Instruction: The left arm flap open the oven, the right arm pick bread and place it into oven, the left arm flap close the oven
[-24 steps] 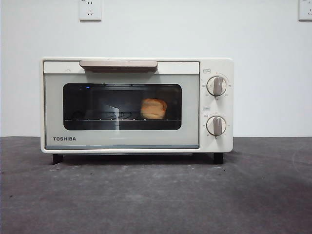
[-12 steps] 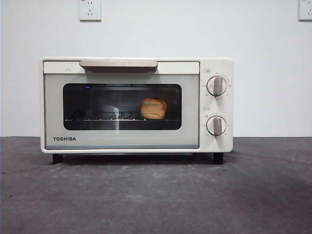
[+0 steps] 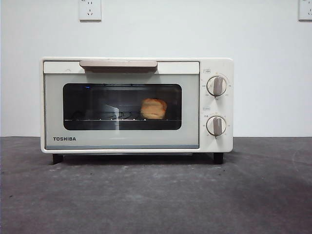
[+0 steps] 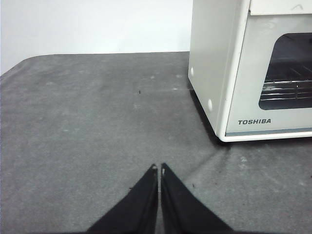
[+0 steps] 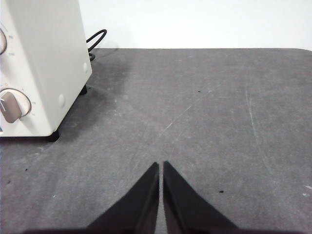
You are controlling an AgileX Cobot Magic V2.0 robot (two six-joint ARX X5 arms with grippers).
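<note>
The cream-white oven (image 3: 136, 105) stands in the middle of the table with its door shut and its beige handle (image 3: 118, 64) at the top. Through the dark window I see the golden bread (image 3: 153, 108) lying on the wire rack inside. My left gripper (image 4: 159, 168) is shut and empty, low over the table off the oven's (image 4: 243, 73) left front corner. On the other side, my right gripper (image 5: 161, 165) is shut and empty too, back from the knob side of the oven (image 5: 41, 63). Neither arm shows in the front view.
Two grey knobs (image 3: 216, 86) sit on the oven's right panel. A black power cable (image 5: 95, 39) loops behind the oven. The dark grey table (image 3: 156, 195) ends at a white wall with a socket (image 3: 90, 9).
</note>
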